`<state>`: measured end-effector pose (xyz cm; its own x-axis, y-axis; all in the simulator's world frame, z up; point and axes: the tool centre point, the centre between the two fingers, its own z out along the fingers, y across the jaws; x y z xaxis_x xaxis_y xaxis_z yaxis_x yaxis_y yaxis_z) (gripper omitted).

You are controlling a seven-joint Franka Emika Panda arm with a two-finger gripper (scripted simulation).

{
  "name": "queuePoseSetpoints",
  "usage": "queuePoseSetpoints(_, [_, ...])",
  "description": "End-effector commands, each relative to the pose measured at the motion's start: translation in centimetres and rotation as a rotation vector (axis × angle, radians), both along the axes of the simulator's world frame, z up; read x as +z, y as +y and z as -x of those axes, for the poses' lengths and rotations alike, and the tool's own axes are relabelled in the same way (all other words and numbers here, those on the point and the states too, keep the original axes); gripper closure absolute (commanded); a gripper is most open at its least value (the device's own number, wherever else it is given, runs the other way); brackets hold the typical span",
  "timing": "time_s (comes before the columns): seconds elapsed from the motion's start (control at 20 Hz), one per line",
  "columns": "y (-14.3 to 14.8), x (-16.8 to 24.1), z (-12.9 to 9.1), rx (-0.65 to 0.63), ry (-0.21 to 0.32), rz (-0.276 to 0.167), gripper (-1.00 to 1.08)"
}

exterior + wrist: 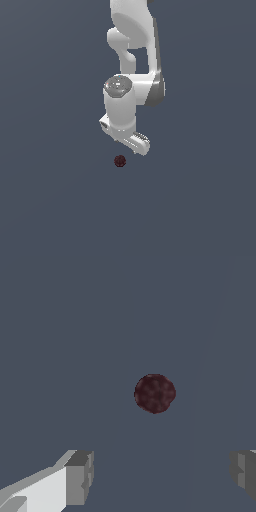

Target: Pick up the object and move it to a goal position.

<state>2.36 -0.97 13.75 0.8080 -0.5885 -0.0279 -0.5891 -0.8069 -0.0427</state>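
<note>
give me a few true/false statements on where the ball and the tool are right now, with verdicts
1. The maroon ball is clamped between the fingers of the tool. False: it lies apart from them, with nothing touching it.
2. The tool's fingers are spread wide. True: the wrist view shows a broad gap between them.
3. The ball has a bumpy, speckled surface. True.
4. In the exterior view the ball sits above the arm. False: it appears below the tool, lower in that picture.
5. The ball is bigger than the tool. False: it is much smaller.
</note>
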Motion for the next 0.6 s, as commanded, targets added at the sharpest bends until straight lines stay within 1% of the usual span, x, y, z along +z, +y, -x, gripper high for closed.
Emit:
queuePoseSetpoints(0.0, [-0.3, -0.8, -0.3, -0.076, 0.005, 0.004, -0.92])
queuePoseSetpoints(0.55, [-1.8, -4.0, -1.3, -0.389, 0.017, 0.029, -0.92])
